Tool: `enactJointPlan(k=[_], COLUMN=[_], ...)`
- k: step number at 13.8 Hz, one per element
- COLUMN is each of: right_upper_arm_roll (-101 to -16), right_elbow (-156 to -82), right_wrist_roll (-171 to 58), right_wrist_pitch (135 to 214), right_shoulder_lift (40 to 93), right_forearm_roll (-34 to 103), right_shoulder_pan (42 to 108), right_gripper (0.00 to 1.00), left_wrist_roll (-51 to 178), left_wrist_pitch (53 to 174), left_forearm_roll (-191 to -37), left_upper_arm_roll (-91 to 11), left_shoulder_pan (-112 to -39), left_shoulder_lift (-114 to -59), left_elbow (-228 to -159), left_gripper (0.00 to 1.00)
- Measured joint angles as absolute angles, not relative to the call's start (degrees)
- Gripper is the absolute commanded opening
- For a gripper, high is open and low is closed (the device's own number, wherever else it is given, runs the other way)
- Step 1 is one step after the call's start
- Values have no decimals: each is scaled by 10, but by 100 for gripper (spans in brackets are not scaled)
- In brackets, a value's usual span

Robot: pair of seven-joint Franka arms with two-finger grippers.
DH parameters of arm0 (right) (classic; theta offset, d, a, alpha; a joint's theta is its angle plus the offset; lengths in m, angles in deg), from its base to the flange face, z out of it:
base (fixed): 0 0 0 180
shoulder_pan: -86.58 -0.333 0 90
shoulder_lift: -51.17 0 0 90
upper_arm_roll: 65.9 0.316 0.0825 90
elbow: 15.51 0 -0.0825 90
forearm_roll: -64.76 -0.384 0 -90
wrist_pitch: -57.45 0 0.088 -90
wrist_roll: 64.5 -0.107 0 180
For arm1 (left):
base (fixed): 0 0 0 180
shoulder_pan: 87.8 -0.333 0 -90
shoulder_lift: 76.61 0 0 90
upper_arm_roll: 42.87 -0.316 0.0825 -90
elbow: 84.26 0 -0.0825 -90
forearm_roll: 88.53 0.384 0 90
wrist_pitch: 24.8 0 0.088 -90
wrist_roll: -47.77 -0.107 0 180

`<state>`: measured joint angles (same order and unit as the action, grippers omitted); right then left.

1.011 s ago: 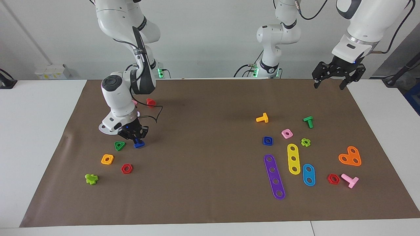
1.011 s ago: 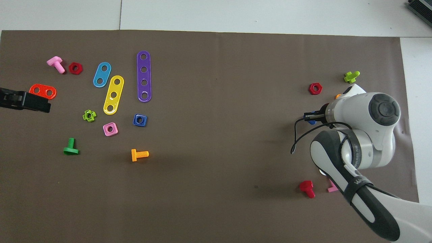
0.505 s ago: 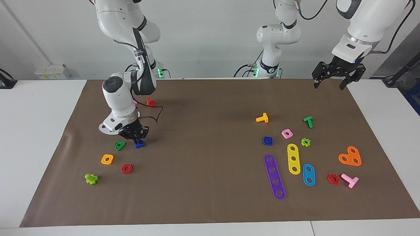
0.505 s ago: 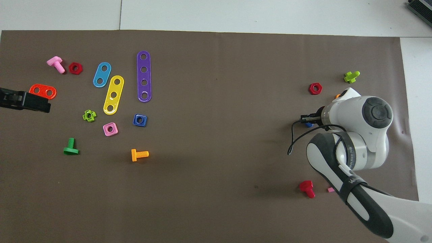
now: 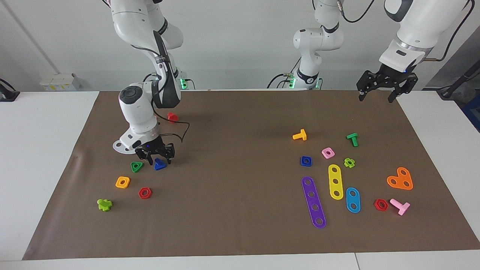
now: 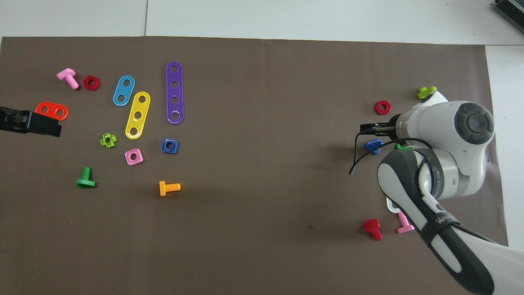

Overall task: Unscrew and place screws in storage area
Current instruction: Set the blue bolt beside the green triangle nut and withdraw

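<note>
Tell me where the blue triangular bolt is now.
The blue bolt lies on the brown mat toward the right arm's end of the table, beside the green triangular nut and just under the open right gripper.

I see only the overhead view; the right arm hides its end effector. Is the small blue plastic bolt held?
Observer: No. The right end effector is open; the small blue plastic bolt lies on the brown paper mat beneath it.
Operator: What does the arm cover?
Observer: An orange square plastic nut, beside the green triangular plastic nut.
Operator: And the left end effector?
Observer: It hangs open over the mat's edge, waiting.
</note>
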<state>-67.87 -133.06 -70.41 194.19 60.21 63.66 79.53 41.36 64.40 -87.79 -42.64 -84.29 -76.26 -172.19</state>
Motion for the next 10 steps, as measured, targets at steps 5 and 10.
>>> enactJointPlan(k=[5, 10], right_upper_arm_roll=[-683, -690], right_elbow=[-1238, -1128], right_wrist_roll=[-704, -704], right_wrist_pitch=[1776, 1583], right_shoulder_lift=[548, 513], right_forearm_roll=[637, 637], right_shoulder_pan=[821, 834], right_gripper=[100, 100], left_wrist_roll=[414, 414], left_wrist_pitch=[644, 644], left_forearm_roll=[-878, -878], left_upper_arm_roll=[-426, -426], left_shoulder_pan=[-843, -843], left_shoulder_lift=[-763, -763], left_elbow=[-1722, -1722], left_gripper=[100, 100])
